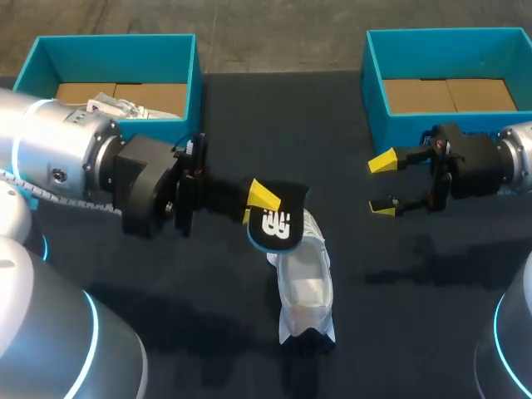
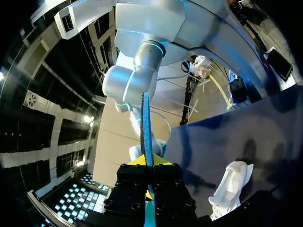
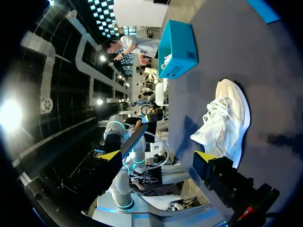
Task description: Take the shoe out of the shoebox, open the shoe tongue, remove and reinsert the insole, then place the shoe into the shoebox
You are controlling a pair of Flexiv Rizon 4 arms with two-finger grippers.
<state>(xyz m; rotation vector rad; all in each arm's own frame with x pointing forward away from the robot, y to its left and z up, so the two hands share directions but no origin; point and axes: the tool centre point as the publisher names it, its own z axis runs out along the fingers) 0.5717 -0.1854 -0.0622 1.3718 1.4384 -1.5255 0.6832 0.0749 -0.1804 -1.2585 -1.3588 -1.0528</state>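
A white shoe (image 1: 306, 283) lies on the black table (image 1: 399, 316), in front of the middle. Just above its far end my left gripper (image 1: 256, 204) is shut on a black insole (image 1: 279, 221) with a white logo. In the left wrist view the insole (image 2: 146, 127) stands edge-on, pinched between the yellow tips of the left gripper (image 2: 147, 161), and the shoe (image 2: 230, 187) lies beside them on the table. My right gripper (image 1: 383, 185) hangs open and empty to the right of the shoe. In the right wrist view the shoe (image 3: 227, 118) lies ahead of the open right gripper (image 3: 157, 156).
A teal shoebox (image 1: 187, 62) at the back left holds another white shoe (image 1: 120, 105). A second teal shoebox (image 1: 374, 75) stands at the back right, showing only its cardboard floor. The left box (image 3: 177, 45) shows beyond the shoe in the right wrist view.
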